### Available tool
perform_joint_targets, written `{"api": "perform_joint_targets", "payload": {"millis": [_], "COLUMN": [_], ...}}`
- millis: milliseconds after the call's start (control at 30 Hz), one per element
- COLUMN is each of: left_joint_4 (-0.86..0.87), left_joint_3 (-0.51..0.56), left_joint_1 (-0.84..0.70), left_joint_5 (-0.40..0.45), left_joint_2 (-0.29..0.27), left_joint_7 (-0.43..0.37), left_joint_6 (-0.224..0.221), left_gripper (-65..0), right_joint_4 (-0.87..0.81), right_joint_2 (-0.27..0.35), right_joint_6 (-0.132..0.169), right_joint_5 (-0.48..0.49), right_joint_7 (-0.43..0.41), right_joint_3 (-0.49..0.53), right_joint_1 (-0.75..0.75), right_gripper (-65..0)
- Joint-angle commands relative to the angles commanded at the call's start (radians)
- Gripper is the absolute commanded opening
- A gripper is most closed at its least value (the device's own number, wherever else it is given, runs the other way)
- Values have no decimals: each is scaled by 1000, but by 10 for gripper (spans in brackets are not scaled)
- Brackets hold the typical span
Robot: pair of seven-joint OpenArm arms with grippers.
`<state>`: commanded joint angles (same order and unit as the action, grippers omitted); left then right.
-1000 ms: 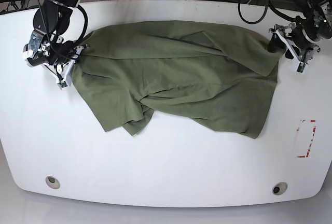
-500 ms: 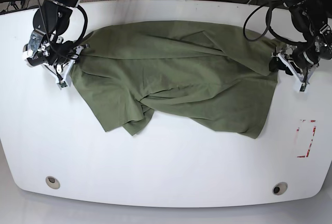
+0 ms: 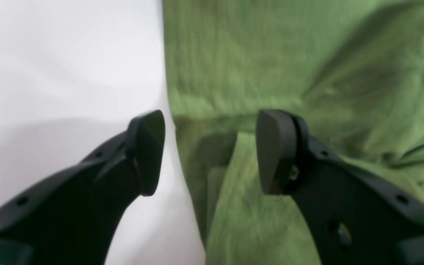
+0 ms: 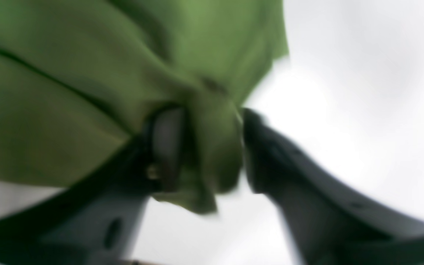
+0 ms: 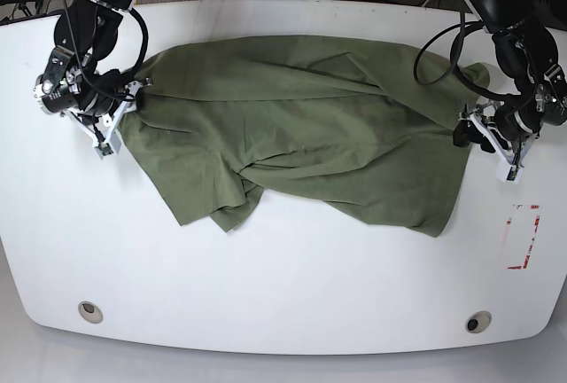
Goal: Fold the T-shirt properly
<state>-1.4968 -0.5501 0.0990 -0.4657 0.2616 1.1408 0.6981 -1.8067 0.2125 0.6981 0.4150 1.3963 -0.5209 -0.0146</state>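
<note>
An olive-green T-shirt (image 5: pixel 301 126) lay spread and rumpled across a white table (image 5: pixel 283 285), flanked by two robot arms, in the base view. At the left of that view the right gripper (image 5: pixel 120 104) sat at the shirt's far-left edge; its wrist camera showed the right gripper (image 4: pixel 212 147) with a bunched fold of the T-shirt (image 4: pixel 68 73) pinched between its two fingers (image 4: pixel 164 147), the cloth filling the gap between the pads and hanging a little below them, with more fabric fanning up and to the left of the fingers and bare table (image 4: pixel 363 73) to their right. That wrist picture was blurred. Across the middle of the table the shirt showed long creases, with a folded-under lump at its lower left and its lower hem running down toward the right. At the right of the base view the left gripper (image 5: pixel 474 130) rested at the shirt's right-hand edge. Its wrist camera showed the left gripper (image 3: pixel 210 152) with fingers (image 3: pixel 145 152) held well apart and nothing clamped: the edge of the T-shirt (image 3: pixel 289 55) ran down between the two tips, one finger over bare white table (image 3: pixel 68 55) and the other over green cloth. A red-and-white marking (image 5: pixel 523 237) lay on the table below the left gripper.
</note>
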Motion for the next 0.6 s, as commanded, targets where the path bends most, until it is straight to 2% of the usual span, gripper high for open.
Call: {"api": "perform_joint_targets", "payload": {"millis": [67, 133, 267, 333, 467, 600], "left_joint_4": [2, 2, 2, 2, 2, 2], "left_joint_3": [0, -5, -5, -5, -5, -6], "left_joint_1": [0, 0, 0, 0, -2, -6], "left_joint_5": [0, 0, 0, 0, 0, 0], "left_joint_2": [3, 5, 6, 8, 8, 8], "left_joint_7": [-2, -3, -3, -3, -3, -3], "left_joint_6": [0, 0, 0, 0, 0, 0], "left_gripper": [-282, -283, -283, -283, -283, -283], "right_joint_4": [2, 11, 81, 146, 265, 382], "right_joint_2": [0, -2, -23, -21, -20, 12], "right_joint_6": [0, 0, 0, 0, 0, 0], "right_joint_5": [28, 35, 12, -8, -28, -28], "right_joint_7": [0, 0, 0, -45, -81, -137], "right_joint_3": [0, 0, 0, 0, 3, 6], "right_joint_1": [-14, -41, -101, -150, -222, -275], "right_gripper": [-122, -101, -111, -113, -113, -113]}}
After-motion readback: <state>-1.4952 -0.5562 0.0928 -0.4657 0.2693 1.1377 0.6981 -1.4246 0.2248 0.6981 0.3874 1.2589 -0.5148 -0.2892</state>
